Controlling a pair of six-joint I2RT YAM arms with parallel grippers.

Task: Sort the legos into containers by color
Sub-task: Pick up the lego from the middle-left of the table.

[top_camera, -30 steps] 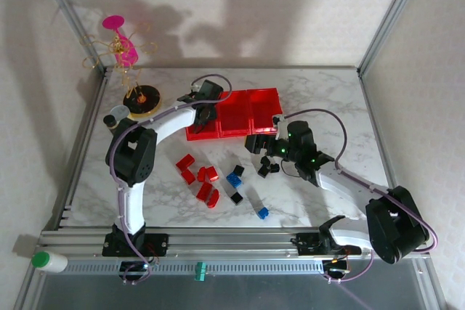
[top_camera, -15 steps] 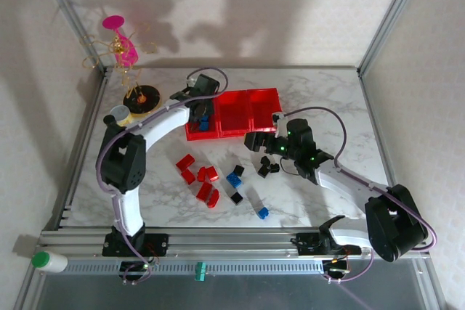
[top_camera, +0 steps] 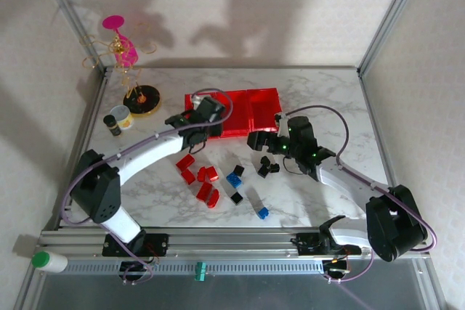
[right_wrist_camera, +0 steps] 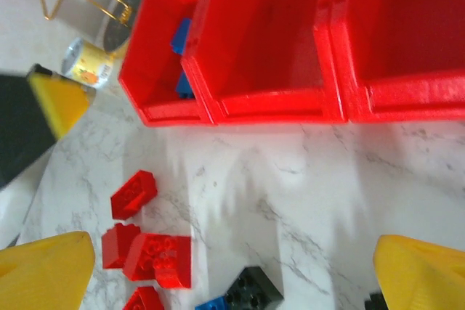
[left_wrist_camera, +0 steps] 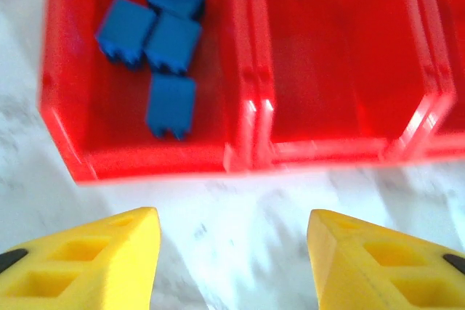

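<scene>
Top external: left claw [top_camera: 191,136] hangs released just short of the containers [top_camera: 251,110], loose legos [top_camera: 207,174] behind it. Left wrist: four blue bricks [left_wrist_camera: 161,41] lie in the bin [left_wrist_camera: 65,107] ahead-left. Right wrist: right claw [right_wrist_camera: 232,241] gapes empty near a black brick [right_wrist_camera: 251,288]; best to drop squarely, pinching flat sides.

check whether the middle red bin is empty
Empty: the middle opaque red plastic bin shows bare floor; four blue plastic bricks lie in the neighbouring bin.

Four legos [left_wrist_camera: 171,38] in leftmost container [left_wrist_camera: 62,117]
</scene>
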